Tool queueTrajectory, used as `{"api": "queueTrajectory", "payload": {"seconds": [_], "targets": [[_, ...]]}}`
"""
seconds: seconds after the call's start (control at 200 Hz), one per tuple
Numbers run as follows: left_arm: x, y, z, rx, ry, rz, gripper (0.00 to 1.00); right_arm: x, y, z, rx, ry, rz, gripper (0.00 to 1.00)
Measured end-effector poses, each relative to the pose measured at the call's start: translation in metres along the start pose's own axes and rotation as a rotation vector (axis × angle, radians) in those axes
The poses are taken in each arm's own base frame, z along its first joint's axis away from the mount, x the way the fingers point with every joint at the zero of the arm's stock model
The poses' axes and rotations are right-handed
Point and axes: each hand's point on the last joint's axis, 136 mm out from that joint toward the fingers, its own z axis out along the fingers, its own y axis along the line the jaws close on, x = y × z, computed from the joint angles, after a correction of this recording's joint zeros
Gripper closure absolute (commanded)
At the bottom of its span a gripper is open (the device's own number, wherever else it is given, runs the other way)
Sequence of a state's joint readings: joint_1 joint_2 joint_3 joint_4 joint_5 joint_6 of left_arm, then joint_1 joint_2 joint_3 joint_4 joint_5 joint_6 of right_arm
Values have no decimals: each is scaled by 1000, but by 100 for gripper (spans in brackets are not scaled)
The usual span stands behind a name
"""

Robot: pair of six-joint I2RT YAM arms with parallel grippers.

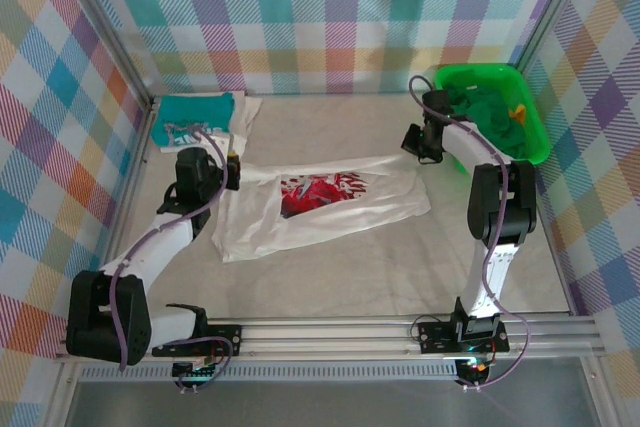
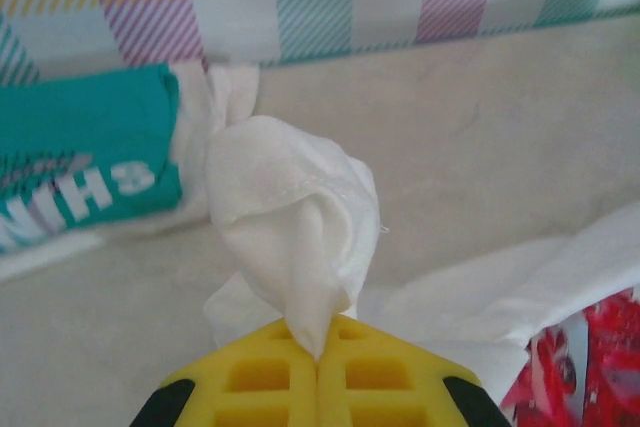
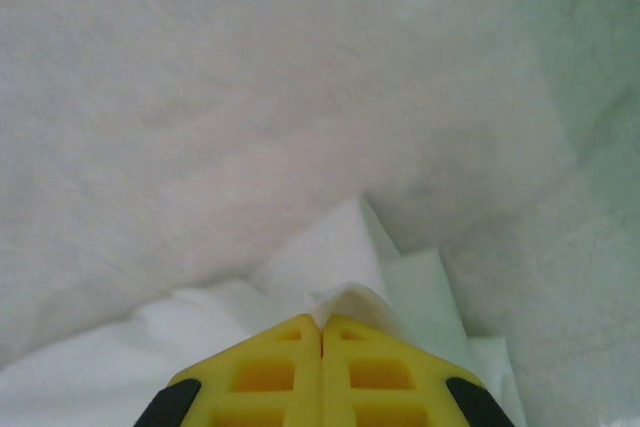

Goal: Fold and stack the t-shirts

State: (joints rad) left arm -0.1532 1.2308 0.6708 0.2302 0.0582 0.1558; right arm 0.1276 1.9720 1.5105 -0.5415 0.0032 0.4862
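Tabletop (image 1: 400, 267) first: pale, boxed in by checked walls, with the job looking to me about half done. Spread across its middle lies the white t-shirt (image 1: 330, 209), print up, stretched crosswise and so far folded only into a long strip, so its further folds and the stacking are what remains. In the far right corner sits a green basket (image 1: 538, 137) holding bunched green cloth (more laundry, perhaps, though I cannot tell). In the far left corner the teal t-shirt (image 1: 195, 112) lies folded small, lettering up, with some white cloth showing at its edge; that one seems finished. The left pincer (image 2: 318, 347) is clenched on a bunched corner of the white shirt just beside the teal one, and the right pincer (image 3: 322, 322) is clenched on white cloth at the opposite end, near the basket. The way across to the teal shirt looks open to me; the basket stands close by the right arm.
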Motion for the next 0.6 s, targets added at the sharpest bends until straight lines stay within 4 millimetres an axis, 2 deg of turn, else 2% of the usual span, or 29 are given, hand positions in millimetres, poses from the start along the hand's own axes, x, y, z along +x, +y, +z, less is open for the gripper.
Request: {"api": "queueTrajectory", "payload": {"seconds": [0.115, 0.21, 0.41, 0.54, 0.57, 0.6], "targets": [[21, 0, -7, -17, 51, -17, 100, 8, -6, 4, 13, 21, 12, 100], [14, 1, -17, -29, 33, -31, 100, 5, -6, -3, 5, 5, 18, 100], [3, 2, -32, -42, 1, -73, 100, 4, -3, -32, -25, -41, 30, 97], [12, -2, -37, -32, 20, -111, 100, 20, -11, -29, -18, -21, 37, 96], [17, -3, -38, -29, 33, -122, 97, 27, -16, -26, -8, -6, 39, 94], [23, -5, -39, -27, 44, -133, 88, 33, -20, -23, 1, 9, 42, 87]]}}
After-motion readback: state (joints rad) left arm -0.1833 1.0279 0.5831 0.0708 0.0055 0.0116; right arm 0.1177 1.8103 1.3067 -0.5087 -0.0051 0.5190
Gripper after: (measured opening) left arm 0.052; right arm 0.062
